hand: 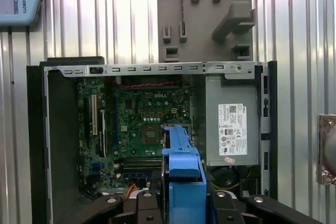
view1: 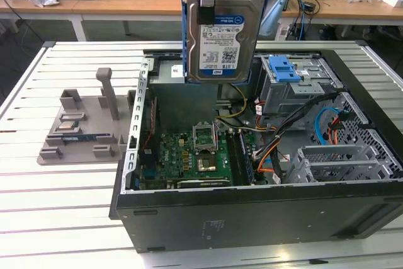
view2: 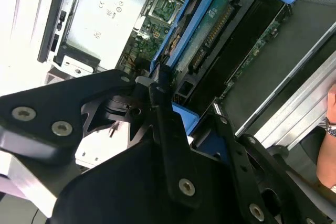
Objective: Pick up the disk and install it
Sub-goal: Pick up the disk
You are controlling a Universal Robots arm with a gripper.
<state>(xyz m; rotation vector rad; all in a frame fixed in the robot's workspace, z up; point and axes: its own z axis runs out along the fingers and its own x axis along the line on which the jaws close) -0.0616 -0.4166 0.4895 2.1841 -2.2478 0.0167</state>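
Jaws: the black two-finger gripper (view1: 208, 3) is closed on the top edge of the disk, pinching it from both faces.
Disk: the flat rectangular silver metal hard drive in a blue plastic carrier (view1: 223, 36) hangs upright in the air over the far part of the open black metal computer case (view1: 252, 218), touching nothing below.
Step, as I judge it: carrying the drive to its bay.
Doing it well: a firm pinch, the carrier square to the grey metal drive bay (view1: 283, 96) at the exterior view's right, and clear of the orange-and-black cable bundle (view1: 271, 152).
Writing: the disk's white-and-blue label faces the exterior camera with print and barcodes. The silver power supply box (hand: 231, 124) bears a white sticker.
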